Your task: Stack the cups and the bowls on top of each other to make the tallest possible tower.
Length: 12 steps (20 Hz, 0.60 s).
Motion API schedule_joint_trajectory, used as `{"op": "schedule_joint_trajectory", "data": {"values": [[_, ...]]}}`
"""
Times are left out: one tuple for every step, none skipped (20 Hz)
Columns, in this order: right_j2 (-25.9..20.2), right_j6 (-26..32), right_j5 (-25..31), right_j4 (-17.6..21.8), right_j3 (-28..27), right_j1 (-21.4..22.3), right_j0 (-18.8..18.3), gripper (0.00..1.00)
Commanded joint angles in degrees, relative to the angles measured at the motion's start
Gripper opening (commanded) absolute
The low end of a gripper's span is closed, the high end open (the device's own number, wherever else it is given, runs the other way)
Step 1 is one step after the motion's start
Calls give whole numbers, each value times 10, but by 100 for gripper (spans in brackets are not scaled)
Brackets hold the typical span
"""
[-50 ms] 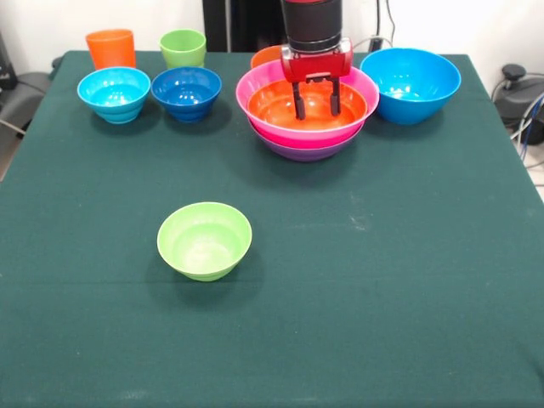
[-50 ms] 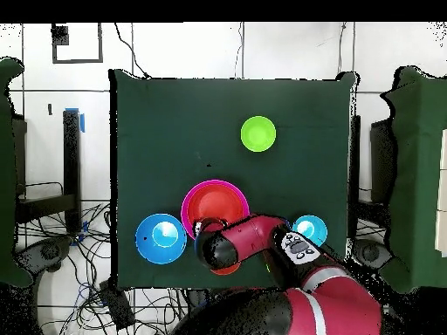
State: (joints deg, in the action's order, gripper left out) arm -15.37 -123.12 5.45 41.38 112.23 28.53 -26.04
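A: Where does the tower [image 1: 308, 127] stand at this moment?

B: At the far side of the desk [image 1: 382, 280]: a purple bowl [image 1: 308, 153] at the bottom, a pink bowl [image 1: 255, 93] nested in it, and the wide orange bowl [image 1: 280, 106] seated inside that. Nesting keeps it steady but adds little height, I'd judge.

A: And the claw [image 1: 316, 109]?

B: It hangs over the orange bowl's hollow, its two dark fingers [image 1: 298, 100] spread apart with nothing between them, so it is released.

A: What remains loose?

B: The big blue bowl [image 1: 410, 83] sits just beside the tower. The light-blue bowl [image 1: 114, 93] and dark-blue bowl [image 1: 186, 92] stand side by side, with the orange cup [image 1: 110, 48] and green cup [image 1: 183, 48] behind them. A small orange bowl [image 1: 265, 56] peeks out behind the tower. The lime-green bowl [image 1: 204, 240] sits alone, well apart, mid-desk.

A: Next candidate?

B: Probably the big blue bowl, being nearest and wide enough to carry smaller pieces.
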Motion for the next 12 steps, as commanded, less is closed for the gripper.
{"op": "schedule_joint_trajectory", "data": {"values": [[11, -14, -56, 45, -83, -85, 27, 100], [13, -14, -58, 44, -86, -87, 29, 100], [15, -13, -61, 44, -88, -90, 31, 100], [19, -14, -64, 43, -89, -91, 34, 100], [20, -14, -65, 42, -91, -92, 36, 100], [21, -12, -64, 41, -93, -94, 37, 100], [21, -10, -64, 40, -97, -96, 38, 100], [20, -8, -64, 40, -103, -101, 38, 100], [18, -5, -64, 40, -108, -106, 37, 100], [19, -4, -66, 40, -115, -112, 38, 100], [20, -3, -67, 40, -121, -119, 40, 100], [24, -4, -74, 41, -123, -121, 43, 100]]}}
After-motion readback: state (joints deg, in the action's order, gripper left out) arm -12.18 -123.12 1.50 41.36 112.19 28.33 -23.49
